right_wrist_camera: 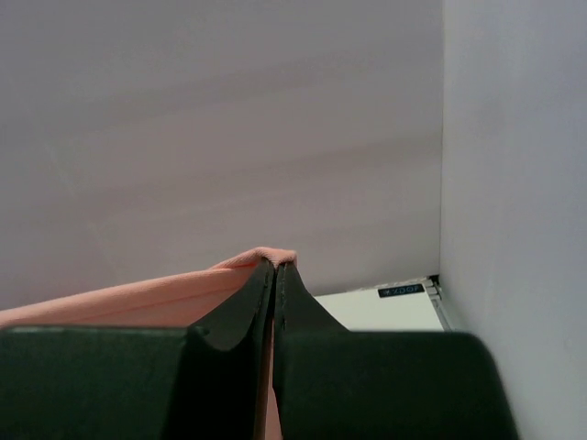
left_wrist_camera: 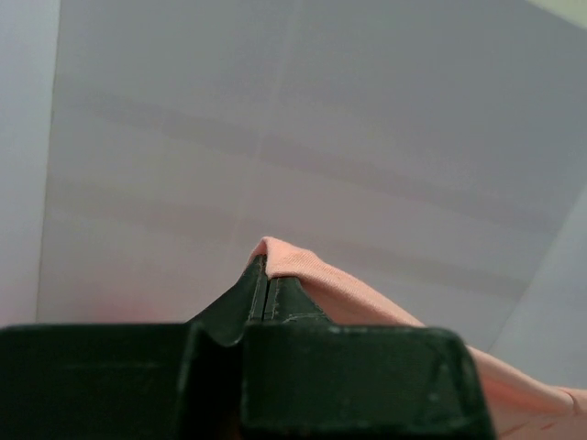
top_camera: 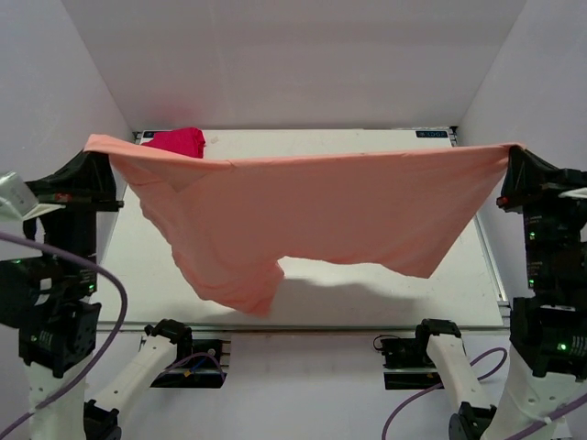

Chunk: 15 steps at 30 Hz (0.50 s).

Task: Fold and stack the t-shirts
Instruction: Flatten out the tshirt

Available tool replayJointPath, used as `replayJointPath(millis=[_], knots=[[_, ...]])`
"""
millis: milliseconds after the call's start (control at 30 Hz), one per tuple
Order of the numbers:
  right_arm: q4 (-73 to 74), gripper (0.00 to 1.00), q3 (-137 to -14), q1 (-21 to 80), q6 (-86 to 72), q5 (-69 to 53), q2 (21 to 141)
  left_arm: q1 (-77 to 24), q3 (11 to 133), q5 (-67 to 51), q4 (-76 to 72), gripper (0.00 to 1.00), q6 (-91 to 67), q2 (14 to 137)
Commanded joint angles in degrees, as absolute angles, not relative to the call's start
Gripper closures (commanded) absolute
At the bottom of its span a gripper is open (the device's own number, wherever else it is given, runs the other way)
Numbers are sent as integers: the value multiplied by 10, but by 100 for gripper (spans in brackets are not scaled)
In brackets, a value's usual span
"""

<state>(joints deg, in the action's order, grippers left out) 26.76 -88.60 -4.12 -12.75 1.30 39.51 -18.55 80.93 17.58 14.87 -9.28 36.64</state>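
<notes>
Tee (top_camera: 312,211), salmon, airborne, long axis left-right, top corners clamped in both jaws.

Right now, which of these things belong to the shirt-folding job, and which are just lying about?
Job: salmon-pink cotton t-shirt, held stretched between left gripper and right gripper; magenta-red folded cloth bundle on the table's far left.
Just there: white table; purple cables.

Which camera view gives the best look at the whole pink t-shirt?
The top external view: there the pink t-shirt hangs spread out between the left gripper and the right gripper. Each wrist view shows only a small pinched edge between the fingers.
</notes>
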Motion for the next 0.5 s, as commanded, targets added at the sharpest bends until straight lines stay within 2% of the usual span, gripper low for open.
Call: replayJointPath(millis=[0,467], knots=[[266,100,-927,-44,-110,66,383,-183,866,140,162,100,-79,364],[298,100,-1019,-43,-100,69,353,-183,1021,62,241,100,-74,381]])
